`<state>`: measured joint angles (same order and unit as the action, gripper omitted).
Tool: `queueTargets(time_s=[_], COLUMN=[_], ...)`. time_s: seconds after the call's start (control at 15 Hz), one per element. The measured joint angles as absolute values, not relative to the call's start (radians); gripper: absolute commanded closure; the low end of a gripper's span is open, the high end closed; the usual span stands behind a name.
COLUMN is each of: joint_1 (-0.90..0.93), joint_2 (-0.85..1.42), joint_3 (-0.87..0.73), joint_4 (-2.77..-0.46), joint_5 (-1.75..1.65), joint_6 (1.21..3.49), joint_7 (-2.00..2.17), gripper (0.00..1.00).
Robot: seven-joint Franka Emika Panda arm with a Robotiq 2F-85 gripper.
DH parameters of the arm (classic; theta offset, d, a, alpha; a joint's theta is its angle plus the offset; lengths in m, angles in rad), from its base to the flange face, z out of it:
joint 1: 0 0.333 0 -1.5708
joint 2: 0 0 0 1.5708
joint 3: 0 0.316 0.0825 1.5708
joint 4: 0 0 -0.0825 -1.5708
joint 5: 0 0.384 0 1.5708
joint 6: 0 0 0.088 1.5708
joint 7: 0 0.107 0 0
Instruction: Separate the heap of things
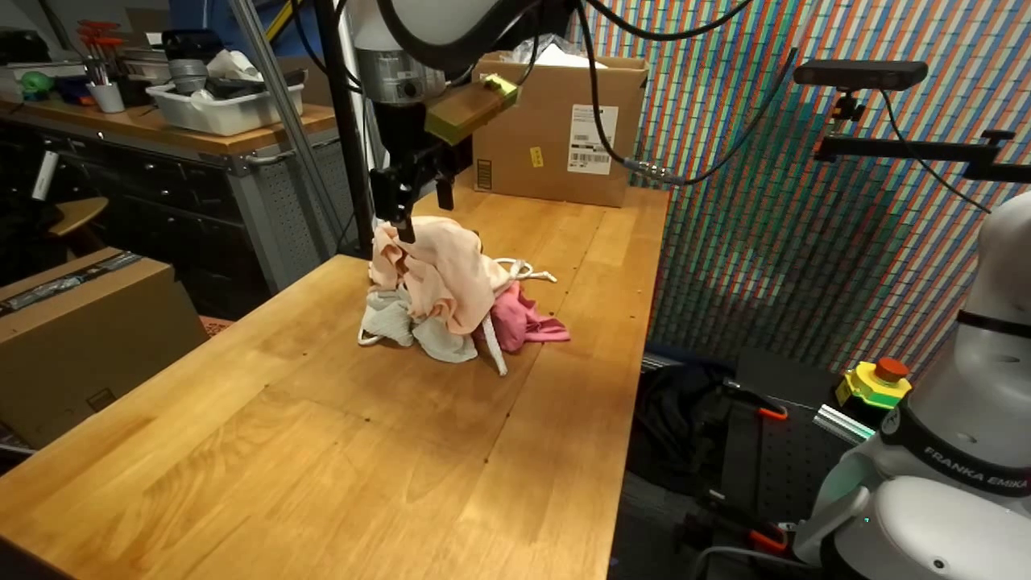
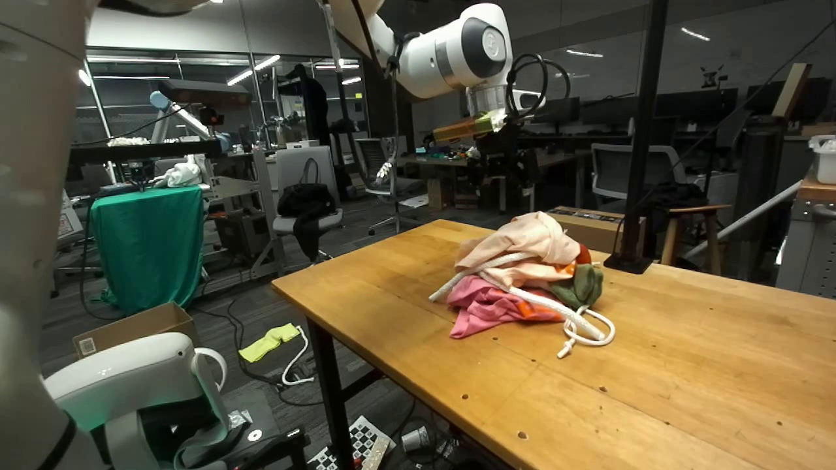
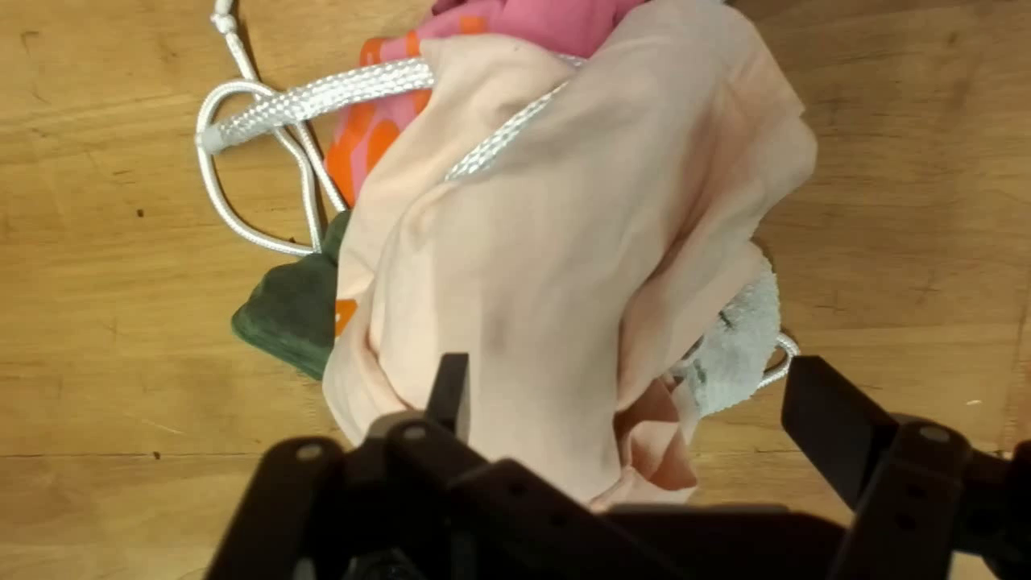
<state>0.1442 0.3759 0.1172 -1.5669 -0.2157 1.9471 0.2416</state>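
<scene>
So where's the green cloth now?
In the wrist view, the green cloth pokes out at the left from beneath the peach cloth, next to the looped white cord.

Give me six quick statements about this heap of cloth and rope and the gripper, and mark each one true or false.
1. The pink cloth covers the peach cloth. False: the peach cloth overlaps the pink cloth.
2. The gripper is open. True.
3. A green item pokes out of the heap. True.
4. The ropes in the heap are black. False: the ropes are white.
5. The heap's things are already spread apart. False: they lie bunched together on the table.
6. A grey-white cloth sticks out past the peach cloth's edge. True.
</scene>
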Motion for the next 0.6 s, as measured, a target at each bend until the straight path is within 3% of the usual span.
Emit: queueTargets(time_s=[0.6], joint_1=[0.145], joint_2=[0.501], joint_3=[0.063], joint_4=[-1.453], joint_5=[-0.216], joint_6=[1.945], joint_7=[0.221], gripper=[0.0])
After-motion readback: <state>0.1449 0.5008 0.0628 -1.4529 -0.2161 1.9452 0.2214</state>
